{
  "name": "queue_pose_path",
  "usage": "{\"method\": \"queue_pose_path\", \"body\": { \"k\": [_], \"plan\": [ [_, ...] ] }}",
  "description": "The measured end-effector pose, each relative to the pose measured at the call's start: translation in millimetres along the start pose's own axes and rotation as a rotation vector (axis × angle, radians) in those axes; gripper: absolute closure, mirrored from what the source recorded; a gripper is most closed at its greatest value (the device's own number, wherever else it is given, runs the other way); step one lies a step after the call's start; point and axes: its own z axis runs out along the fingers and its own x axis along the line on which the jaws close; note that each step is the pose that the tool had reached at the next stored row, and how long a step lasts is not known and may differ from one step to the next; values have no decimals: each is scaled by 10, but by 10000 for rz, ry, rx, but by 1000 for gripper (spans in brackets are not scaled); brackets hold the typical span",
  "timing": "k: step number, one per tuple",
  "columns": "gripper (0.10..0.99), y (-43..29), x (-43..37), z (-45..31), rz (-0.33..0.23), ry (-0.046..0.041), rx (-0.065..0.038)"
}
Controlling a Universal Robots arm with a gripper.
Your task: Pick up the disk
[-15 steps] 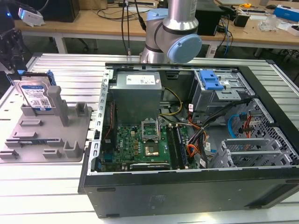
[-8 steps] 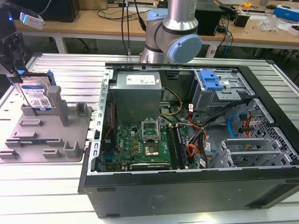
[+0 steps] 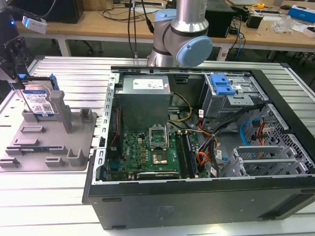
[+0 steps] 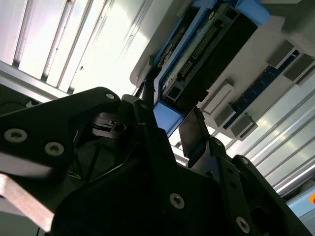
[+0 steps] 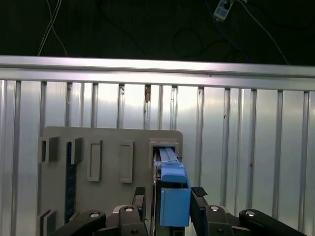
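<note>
The disk stands on edge in a slot at the back of the grey tray, on the exterior view's left, its blue-and-white label facing the camera. My gripper hangs over its top edge. In the first wrist view the disk's blue side rail sits between two black fingers, with a narrow gap on each side. My gripper is open and straddles the disk. In the second wrist view the rail and the disk's connector edge lie between the fingertips.
An open computer case fills the middle and the exterior view's right, with a blue bracket on a metal drive cage at its back. The arm's base stands behind it. The tray's upright posts flank the disk on a ribbed metal table.
</note>
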Motion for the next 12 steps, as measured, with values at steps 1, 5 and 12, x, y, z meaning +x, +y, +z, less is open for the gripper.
{"method": "queue_pose_path", "body": {
  "k": [1,5,12],
  "plan": [
    [604,0,0,6,-1,3,0],
    [604,-1,-2,44,-2,14,0],
    [604,-3,-3,72,-1,17,-1]
  ]
}}
